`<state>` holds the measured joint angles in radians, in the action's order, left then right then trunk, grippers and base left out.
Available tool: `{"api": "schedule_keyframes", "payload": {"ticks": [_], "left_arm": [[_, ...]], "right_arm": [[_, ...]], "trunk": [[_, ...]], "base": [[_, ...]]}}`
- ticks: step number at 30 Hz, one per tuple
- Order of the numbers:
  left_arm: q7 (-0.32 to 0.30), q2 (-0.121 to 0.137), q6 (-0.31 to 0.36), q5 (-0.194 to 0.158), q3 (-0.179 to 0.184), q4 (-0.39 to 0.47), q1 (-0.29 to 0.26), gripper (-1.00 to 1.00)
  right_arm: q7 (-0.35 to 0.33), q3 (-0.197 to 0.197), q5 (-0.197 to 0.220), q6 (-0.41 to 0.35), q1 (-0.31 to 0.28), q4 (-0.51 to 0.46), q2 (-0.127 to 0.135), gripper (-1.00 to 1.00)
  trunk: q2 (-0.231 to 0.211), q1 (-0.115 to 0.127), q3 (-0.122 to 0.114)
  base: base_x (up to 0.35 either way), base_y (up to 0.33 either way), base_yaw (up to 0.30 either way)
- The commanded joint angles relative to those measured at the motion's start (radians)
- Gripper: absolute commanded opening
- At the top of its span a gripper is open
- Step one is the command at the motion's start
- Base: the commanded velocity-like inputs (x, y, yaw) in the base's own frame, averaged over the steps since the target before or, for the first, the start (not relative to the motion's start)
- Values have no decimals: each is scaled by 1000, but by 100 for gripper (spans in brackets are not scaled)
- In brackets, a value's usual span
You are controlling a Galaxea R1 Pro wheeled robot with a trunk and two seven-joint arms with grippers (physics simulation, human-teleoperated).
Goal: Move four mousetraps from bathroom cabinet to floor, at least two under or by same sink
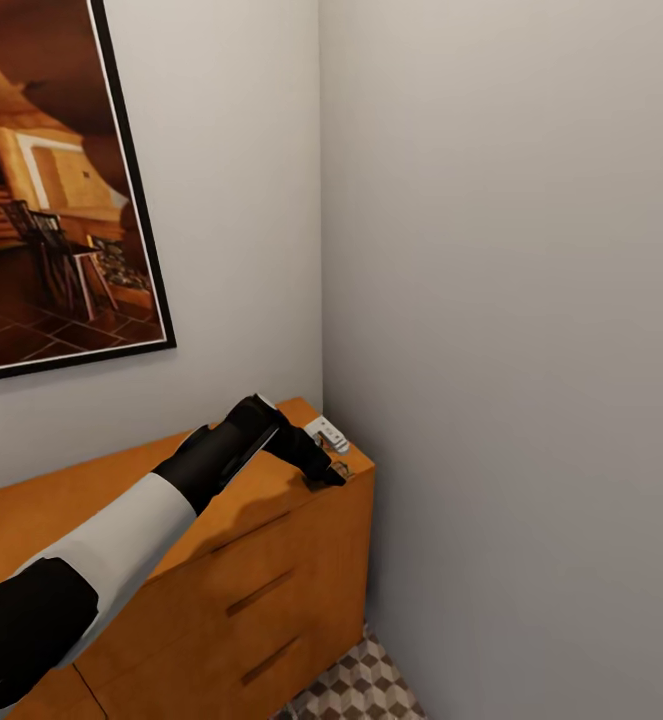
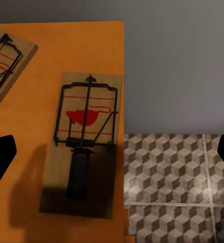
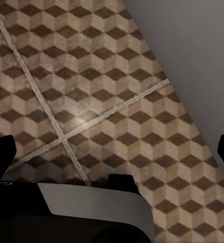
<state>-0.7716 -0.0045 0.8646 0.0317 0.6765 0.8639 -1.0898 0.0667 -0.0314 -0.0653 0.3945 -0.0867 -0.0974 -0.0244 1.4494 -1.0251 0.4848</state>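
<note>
Head view: left arm reaches across the cabinet (image 1: 261, 560) w/ the left gripper (image 1: 323, 468) down at the far corner of the top, next to the side wall (image 1: 511, 300); a small pale trap-like item (image 1: 328, 434) lies just beside the fingers, too small to read properly. Framed picture (image 1: 56, 190) hangs above, a patch of bathroom floor (image 1: 366, 690) shows at the cabinet's foot. Left wrist view: one mousetrap (image 2: 84, 144) lies flat on the orange top, long side right along the cabinet edge, red mark and metal bar facing up; a second mousetrap (image 2: 5, 63) sits near it, partly cut off by the frame, apart from the first. Left gripper (image 2: 112, 152) is spread wide, dark fingertips (image 2: 1, 157) at both sides of the frame, gripping nothing, hovering over the trap and the edge. Cube-pattern tiles visible below the edge. Right wrist view: right gripper (image 3: 114, 157) also looks spread apart and empty, pointing at floor tiles beside the wall, w/ part of the robot's own body in frame. Risks, imo: trap is thin and flat on the wood, so fingers may scrape the top and skid it off the edge onto the floor uncontrolled; one finger seems to hang past the edge, so closing could pinch only a corner and drop it; wall is close, elbow room tight.
</note>
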Motion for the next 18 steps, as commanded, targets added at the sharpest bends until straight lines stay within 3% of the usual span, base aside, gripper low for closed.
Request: {"api": "schedule_keyframes", "payload": {"ticks": [1, 18], "left_arm": [[-5, 0, 5, 3, 0, 0, -1, 100], [-5, 0, 6, 5, 1, -5, -1, 100]], "right_arm": [[7, -3, -7, 2, -1, 1, 0, 100], [7, -3, -7, 2, 0, 1, 0, 100]], "trunk": [[1, 0, 2], [1, 0, 8]], "base": [[0, 0, 0], [0, 0, 0]]}}
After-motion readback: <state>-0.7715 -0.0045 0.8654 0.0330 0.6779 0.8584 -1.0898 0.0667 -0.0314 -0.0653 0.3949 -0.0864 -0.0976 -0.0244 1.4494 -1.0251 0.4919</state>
